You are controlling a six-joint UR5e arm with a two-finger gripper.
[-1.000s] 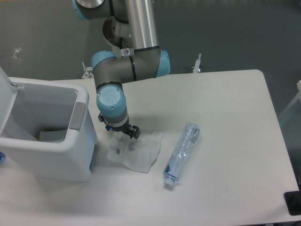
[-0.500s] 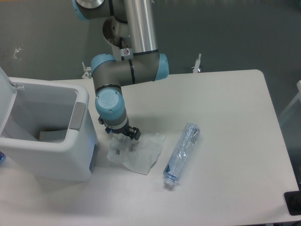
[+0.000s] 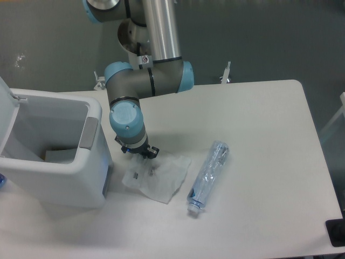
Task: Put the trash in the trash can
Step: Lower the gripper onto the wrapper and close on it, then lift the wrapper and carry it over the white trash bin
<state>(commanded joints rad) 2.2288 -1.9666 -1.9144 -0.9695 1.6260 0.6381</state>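
The wrinkly translucent white wrapper (image 3: 159, 177) lies on the table just right of the trash can (image 3: 91, 183). My gripper (image 3: 142, 159) points straight down onto the wrapper's upper left part, and its fingers look drawn together, pinching the plastic. The wrist hides most of the fingers. The clear bluish bottle (image 3: 210, 171) lies on its side to the right of the wrapper, with its white cap (image 3: 193, 208) towards the table's front. The white trash can stands open at the left, with its lid (image 3: 6, 116) raised and a grey panel (image 3: 89, 133) on its rim.
A pale flat item (image 3: 60, 155) lies inside the trash can. The white table (image 3: 259, 124) stretches to the right of the bottle. A black object (image 3: 337, 233) sits at the table's front right corner. Two small white clamps (image 3: 226, 73) stand at the back edge.
The fingers have closed in on the wrapper. The bunched plastic under them has flattened and spread, and its right corner has shifted slightly right. The bottle has not moved.
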